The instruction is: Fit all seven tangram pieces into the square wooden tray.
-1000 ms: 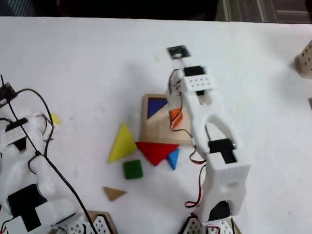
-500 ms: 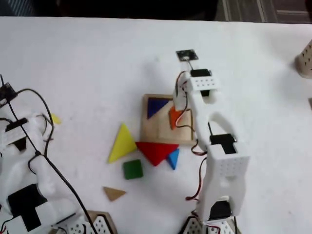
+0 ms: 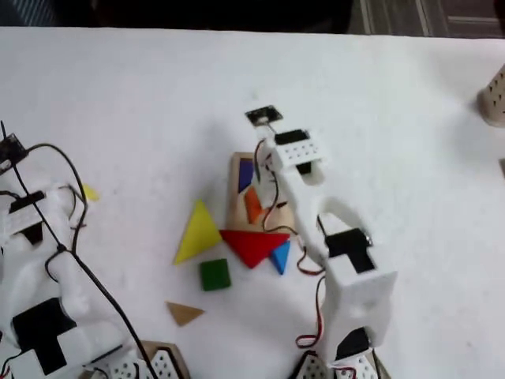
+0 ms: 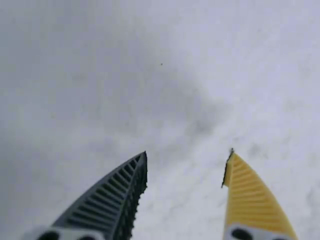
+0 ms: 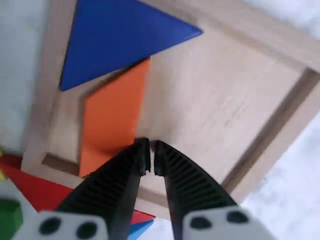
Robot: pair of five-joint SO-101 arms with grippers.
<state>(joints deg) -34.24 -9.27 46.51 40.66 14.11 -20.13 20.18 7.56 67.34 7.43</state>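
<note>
the right gripper [image 5: 150,150] hangs low over the square wooden tray [image 5: 280,135], its two dark fingers [image 5: 107,192] drawn together until only a hairline shows between the tips, with nothing held between them. the tips sit just beside one long edge of the orange parallelogram [image 5: 112,117], near its corner; whether they touch it cannot be told.

two pieces are inside the tray. the blue triangle [image 5: 120,40] fills one corner. the orange parallelogram lies right beside it, one short edge running along the triangle's long side with a thin dark line between them. its other end reaches the rim on the side where the loose pieces lie, and it is unclear whether it lies flat there. the rest of the tray floor is bare wood.

five pieces lie outside on the white table [image 3: 394,79]. the red triangle [image 3: 252,245] lies against the tray's near rim. the small blue triangle [image 3: 282,255] touches its right side. the yellow triangle [image 3: 197,231] lies just left of the tray, its tip beside the red one. the green square [image 3: 215,274] sits just below the red triangle, apart from it. the small wooden triangle [image 3: 184,313] lies alone, farther toward the near edge.

the left gripper [image 4: 185,160] is well apart from all of this at the table's left side. it is spread wide over bare table, one dark finger [image 4: 115,200] and one yellow finger [image 4: 250,195], grasping nothing.
</note>
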